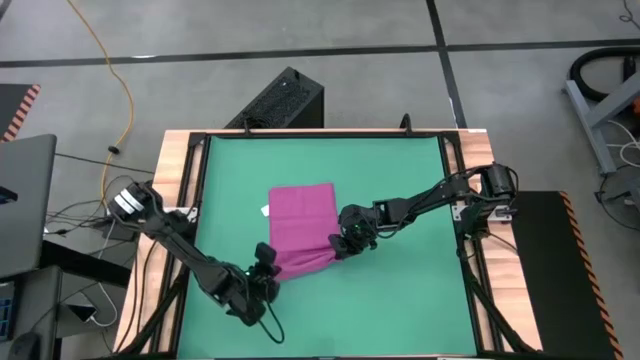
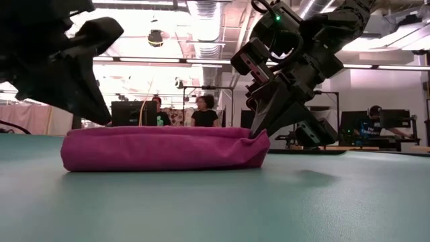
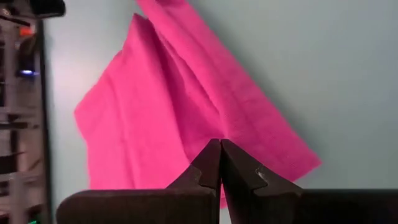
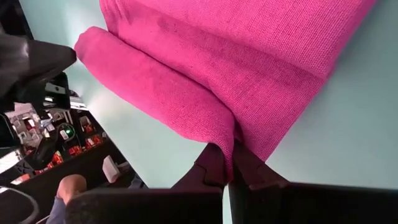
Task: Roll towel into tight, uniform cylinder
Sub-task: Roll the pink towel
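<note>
The magenta-pink towel [image 1: 300, 225] lies on the green mat [image 1: 400, 180]. Its near end is turned over into a low roll [image 2: 161, 149], and a small white tag [image 1: 265, 211] sticks out at its left edge. My right gripper [image 1: 345, 246] is shut on the roll's right end. My left gripper [image 1: 265, 262] is shut and stands at the roll's left end, its fingertips [image 3: 211, 155] over the cloth [image 3: 155, 112]. My right gripper pinches the rolled fold's right end [image 4: 217, 134] between its two fingertips, several layers of cloth. The fingers [image 2: 263, 121] slant down from the table's right side. The roll rests on the mat, its pinched corner drawn up a little. My left gripper's shut fingers are at the towel's near left corner; I cannot tell whether they touch it.
The wooden table frame [image 1: 178, 180] runs around the mat. A black box [image 1: 285, 100] stands beyond the far edge. People [image 2: 201, 111] sit at desks in the room behind. A hand [image 4: 68, 186] shows past the table in the right wrist view.
</note>
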`<act>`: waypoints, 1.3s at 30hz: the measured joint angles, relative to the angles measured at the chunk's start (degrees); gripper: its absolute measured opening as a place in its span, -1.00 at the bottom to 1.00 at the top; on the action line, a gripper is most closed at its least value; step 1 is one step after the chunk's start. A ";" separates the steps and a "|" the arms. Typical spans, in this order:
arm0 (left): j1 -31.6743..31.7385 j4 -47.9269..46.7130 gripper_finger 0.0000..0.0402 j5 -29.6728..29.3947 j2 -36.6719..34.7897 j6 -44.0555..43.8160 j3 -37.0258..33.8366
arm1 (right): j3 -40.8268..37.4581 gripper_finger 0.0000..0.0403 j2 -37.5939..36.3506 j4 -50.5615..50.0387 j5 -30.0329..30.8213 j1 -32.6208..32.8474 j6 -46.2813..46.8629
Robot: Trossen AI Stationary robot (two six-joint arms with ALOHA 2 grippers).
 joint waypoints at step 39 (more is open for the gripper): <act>-2.60 7.89 -1.00 7.68 3.54 -4.36 -1.39 | -0.02 -0.93 0.00 0.48 3.28 0.94 0.08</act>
